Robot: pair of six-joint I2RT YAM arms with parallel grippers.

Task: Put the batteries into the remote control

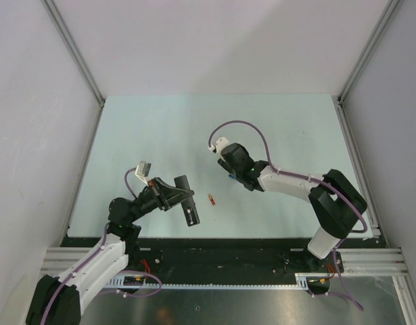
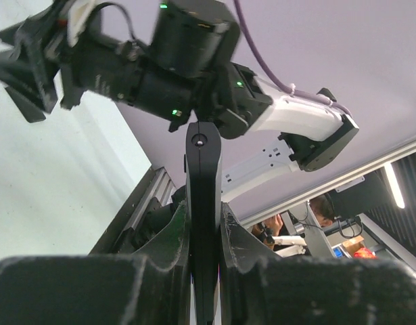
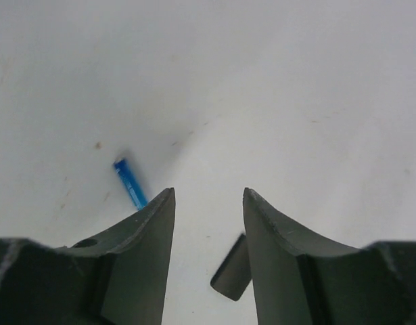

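Left of centre in the top view, the left arm's fingers (image 2: pixel 168 244) are pinching the remote control (image 1: pixel 191 212), holding it above the pale green bench (image 1: pixel 160 128). In the left wrist view it stands straight up the middle of the frame. A red-orange battery (image 1: pixel 211 199) lies on the bench just right of it, its print too small to read. The right arm's fingers (image 3: pixel 150 257) are spread above the bench. A bright blue battery (image 3: pixel 130 183) lies to their upper left, and the remote's dark battery (image 3: pixel 229 279) cover shows at the bottom, partly hidden.
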